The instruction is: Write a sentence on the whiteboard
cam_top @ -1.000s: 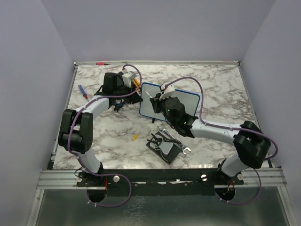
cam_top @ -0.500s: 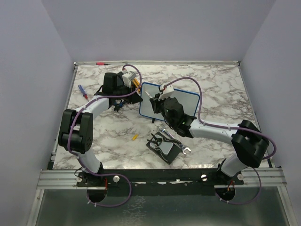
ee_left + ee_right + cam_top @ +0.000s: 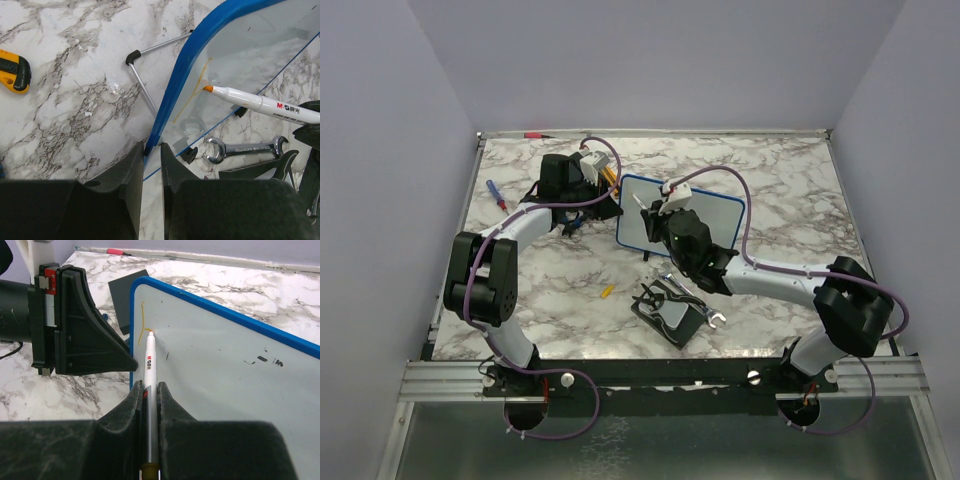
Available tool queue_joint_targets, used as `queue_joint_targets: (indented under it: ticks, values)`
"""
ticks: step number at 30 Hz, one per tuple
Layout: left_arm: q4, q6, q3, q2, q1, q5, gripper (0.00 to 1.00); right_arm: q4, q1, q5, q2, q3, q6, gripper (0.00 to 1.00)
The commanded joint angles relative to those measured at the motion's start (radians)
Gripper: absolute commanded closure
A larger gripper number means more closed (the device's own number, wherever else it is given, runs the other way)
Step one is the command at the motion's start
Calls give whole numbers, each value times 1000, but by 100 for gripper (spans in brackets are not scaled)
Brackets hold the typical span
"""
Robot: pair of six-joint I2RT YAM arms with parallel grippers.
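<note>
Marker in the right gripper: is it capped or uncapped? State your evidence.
Uncapped. The marker shows a bare orange tip resting on the whiteboard at the end of an orange stroke.

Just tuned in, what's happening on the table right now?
The left pincer is shut on the blue rim of the whiteboard, steadying it at one edge. The right pincer grips an orange marker with its tip pressed to the board near a corner. The sentence is barely begun: only one thin orange stroke with a small hook shows.
</note>
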Motion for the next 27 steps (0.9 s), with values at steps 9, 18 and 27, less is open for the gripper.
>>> queue_joint_targets:
  ticks: [9,18,27]
  values:
    - [-6,19,19,-36,-9,1,82,45,-4,5,-55,-43,-29,100]
    - [-6,19,20,-33,-8,1,82,83,-4,-39,-110,-45,-74,100]
    - [-6,20,18,-31,-9,1,83,95,-4,6,-56,-6,-96,100]
